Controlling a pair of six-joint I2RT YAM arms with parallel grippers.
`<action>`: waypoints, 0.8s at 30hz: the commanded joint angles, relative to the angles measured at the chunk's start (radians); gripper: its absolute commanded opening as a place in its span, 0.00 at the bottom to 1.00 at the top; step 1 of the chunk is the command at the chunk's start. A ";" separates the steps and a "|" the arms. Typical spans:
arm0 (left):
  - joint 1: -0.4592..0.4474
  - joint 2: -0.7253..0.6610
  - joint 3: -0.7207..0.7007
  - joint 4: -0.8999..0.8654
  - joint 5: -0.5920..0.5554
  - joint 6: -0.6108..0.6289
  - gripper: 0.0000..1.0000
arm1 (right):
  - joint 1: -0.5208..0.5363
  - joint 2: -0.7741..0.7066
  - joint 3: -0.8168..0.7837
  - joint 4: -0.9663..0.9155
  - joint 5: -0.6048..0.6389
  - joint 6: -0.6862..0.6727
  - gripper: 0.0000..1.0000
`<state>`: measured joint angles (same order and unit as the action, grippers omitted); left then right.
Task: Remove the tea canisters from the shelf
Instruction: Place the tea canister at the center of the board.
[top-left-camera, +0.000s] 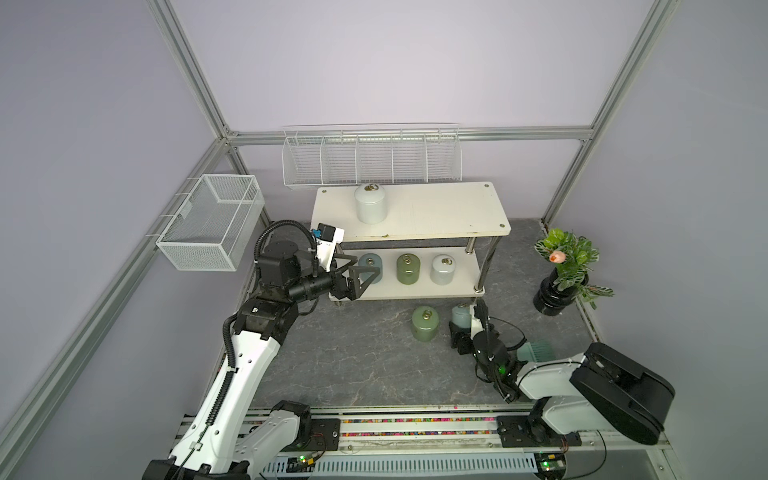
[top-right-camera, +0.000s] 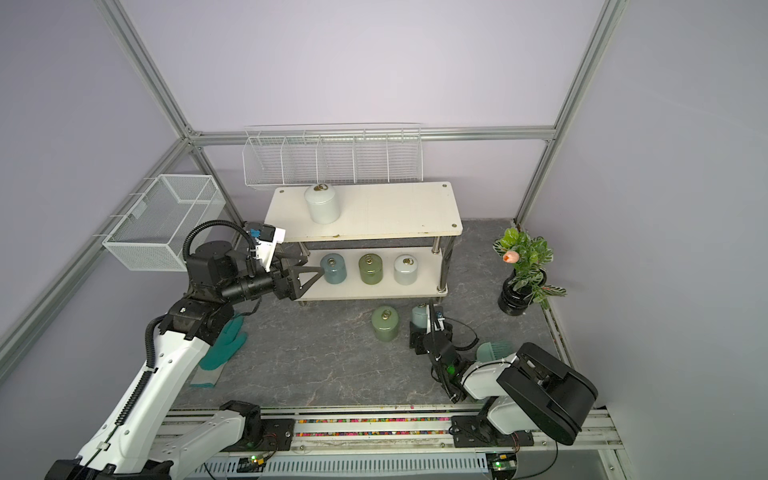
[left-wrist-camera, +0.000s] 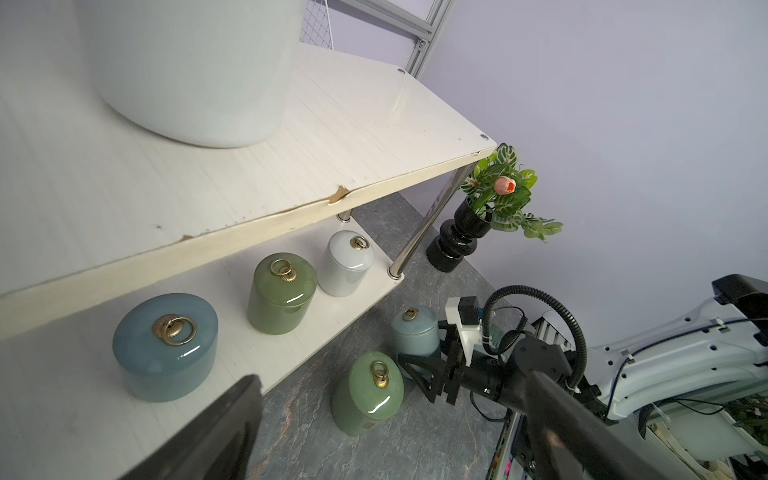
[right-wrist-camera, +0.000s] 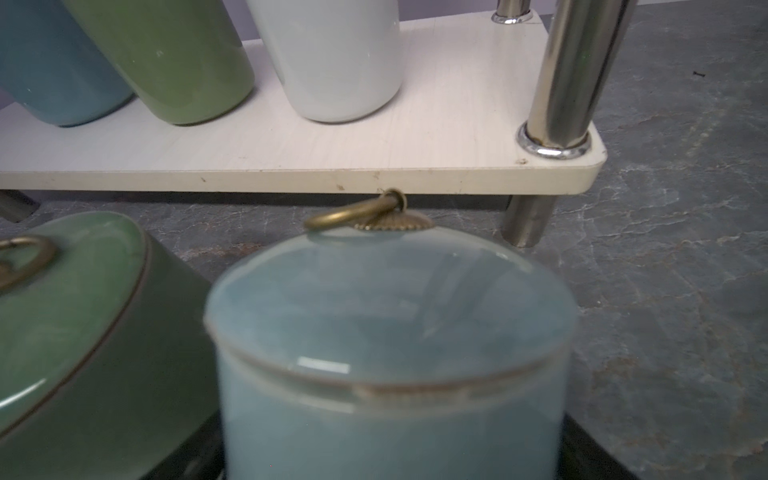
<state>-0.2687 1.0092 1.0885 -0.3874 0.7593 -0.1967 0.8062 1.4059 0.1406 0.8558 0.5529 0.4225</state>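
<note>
Pale-blue canister (top-left-camera: 460, 312) stands on the table (top-left-camera: 353, 361) before the shelf (top-left-camera: 436, 208), clasped in the right gripper (top-left-camera: 466, 323); the left gripper (top-right-camera: 316, 265) gapes wide in front of the shelf, well above the darker blue canister (top-right-camera: 333, 269) on the lower board (top-right-camera: 374, 292).

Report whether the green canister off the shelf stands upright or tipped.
Upright: the green canister stands on its base, lid on top.

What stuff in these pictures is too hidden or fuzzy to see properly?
White canister on the shelf's top board: left wrist view, the picture edge cuts off its lid.
Pale blue canister on the dark tabletop: right wrist view, blurred, base cut off by the edge.
Teal glove: in a top view, the left arm covers part.
Teal thing by the right arm: in a top view, the arm hides most; I cannot name it.
</note>
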 joint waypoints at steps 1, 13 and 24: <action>-0.005 -0.006 0.016 -0.012 -0.003 0.025 0.99 | 0.043 0.051 -0.049 -0.166 -0.066 0.042 0.69; -0.005 -0.010 -0.001 0.005 0.001 0.027 0.99 | 0.105 -0.170 -0.030 -0.399 0.037 0.033 0.81; -0.005 -0.023 -0.016 0.011 0.002 0.030 0.99 | 0.116 -0.157 -0.020 -0.454 0.031 0.069 0.89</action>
<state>-0.2691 1.0039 1.0805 -0.3859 0.7574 -0.1860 0.9150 1.2228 0.1398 0.5251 0.5934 0.4641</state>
